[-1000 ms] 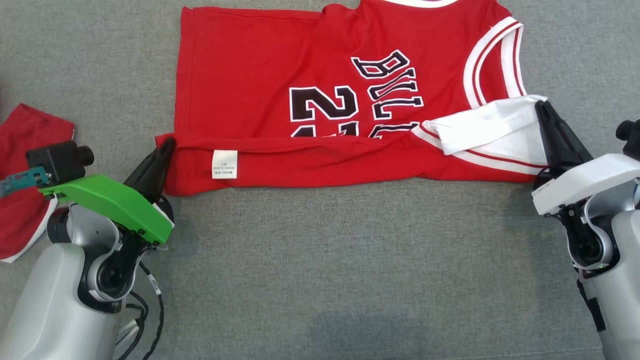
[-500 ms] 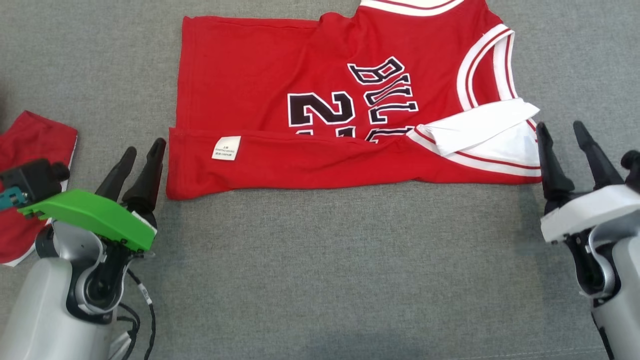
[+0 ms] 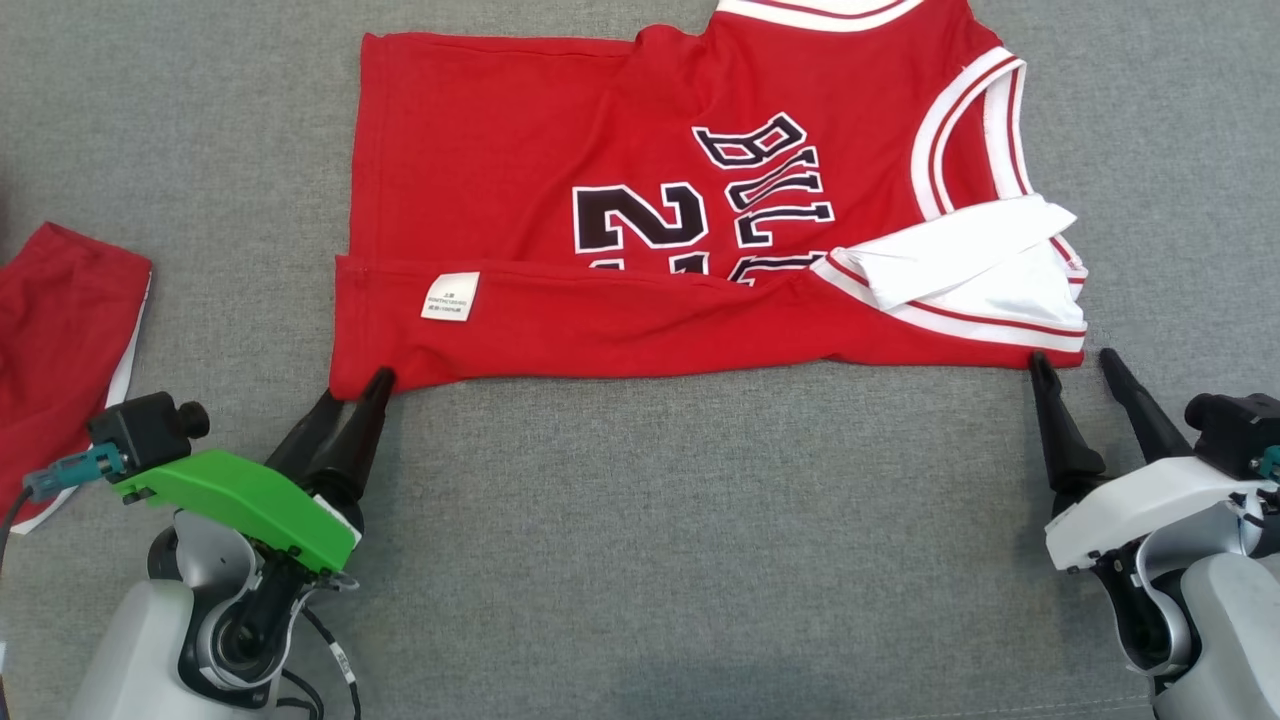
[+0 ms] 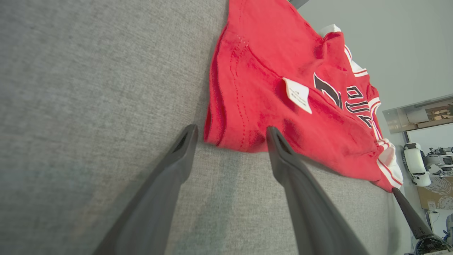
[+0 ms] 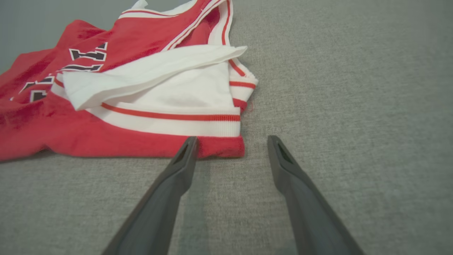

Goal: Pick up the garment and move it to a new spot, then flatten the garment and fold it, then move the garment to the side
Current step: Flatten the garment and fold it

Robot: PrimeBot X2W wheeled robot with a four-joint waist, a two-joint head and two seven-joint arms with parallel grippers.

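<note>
The red jersey [image 3: 640,200], laid part-folded on the grey surface [image 3: 640,550], is judged light and limp (nothing stiff in it) and best taken at its near corners, where the left gripper [image 3: 355,388] and right gripper [image 3: 1074,356] are held wide, empty.

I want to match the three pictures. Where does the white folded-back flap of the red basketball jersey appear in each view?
Head view: the white folded-back flap lies right of centre, at the right end of the red basketball jersey.
Left wrist view: small, at the far right, about mid-height.
Right wrist view: large, upper left of centre.
Shared landmark: the black lettering next to the flap.
</note>
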